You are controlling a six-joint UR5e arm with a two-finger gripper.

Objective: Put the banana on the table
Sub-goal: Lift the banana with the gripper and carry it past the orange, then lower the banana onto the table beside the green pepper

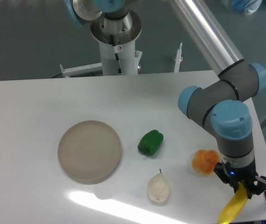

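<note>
The slim, bright yellow plastic banana [233,210] is near the front right corner, pinched by its top end in the black pincer [241,186]. Whether it touches the shiny white counter [30,116] cannot be told; it is just beside the lumpy orange thing [205,161]. Next, I think, the pincer should rise and carry the banana back toward the far side of the counter.

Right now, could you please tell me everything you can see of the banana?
The banana is slim, gently curved and bright yellow, with a smooth, plastic-looking skin. It sits at the lower right of the view, near the table's right edge, slanting down to the left, its lower tip close to the frame's bottom edge. Its upper end is clamped in the gripper, whose dark fingers hide that end. Whether the lower tip touches the tabletop cannot be told. The lumpy orange thing lies just up and left, apart from it.
</note>
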